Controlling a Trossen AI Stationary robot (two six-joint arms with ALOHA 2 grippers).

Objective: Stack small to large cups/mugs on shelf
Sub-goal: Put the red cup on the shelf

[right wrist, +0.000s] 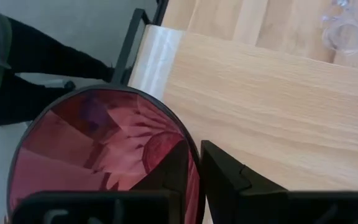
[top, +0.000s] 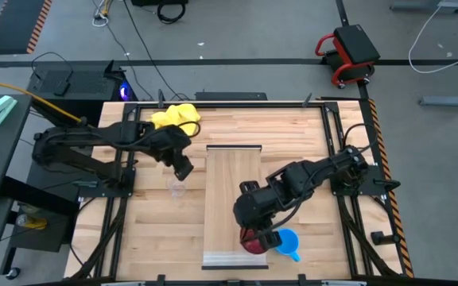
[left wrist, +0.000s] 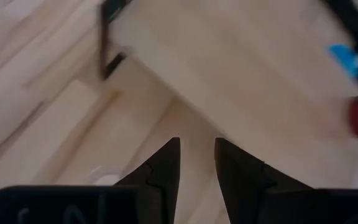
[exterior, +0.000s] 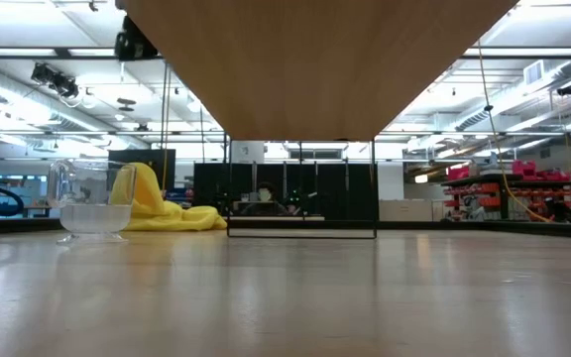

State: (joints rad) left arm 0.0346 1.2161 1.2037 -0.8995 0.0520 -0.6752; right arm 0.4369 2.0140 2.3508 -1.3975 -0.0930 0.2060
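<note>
- Astride the rim of the dark red tumbler (top: 253,241), the right pincer (top: 249,226) sits at the near end of the shelf (top: 233,183); the right wrist view shows one finger inside the tumbler's wall and one outside it, not yet closed on the wall; nothing but red reflections shows in the tumbler (right wrist: 98,149).
- The tumbler stands upright on the shelf's near right corner, close to the pale end strip (top: 230,258).
- The bright blue mug (top: 286,241) lies just right of the tumbler, off the shelf's right edge on the table (top: 157,230); its handle points near and right; I cannot tell whether it touches the tumbler, nor what is in it.
- The small clear glass cup (top: 176,187) stands upright on the table just left of the shelf; the low view shows the glass cup (exterior: 92,203) with nothing visible inside.
- The left pincer (top: 183,168) hangs above the table just far of the glass cup, holding nothing; in the left wrist view its fingers (left wrist: 166,165) stand a narrow gap apart.
- A yellow cloth (top: 176,117) lies bunched at the table's far edge, left of the shelf's far end.
- In the low view the shelf's underside (exterior: 315,69) spans the top of the scene.
</note>
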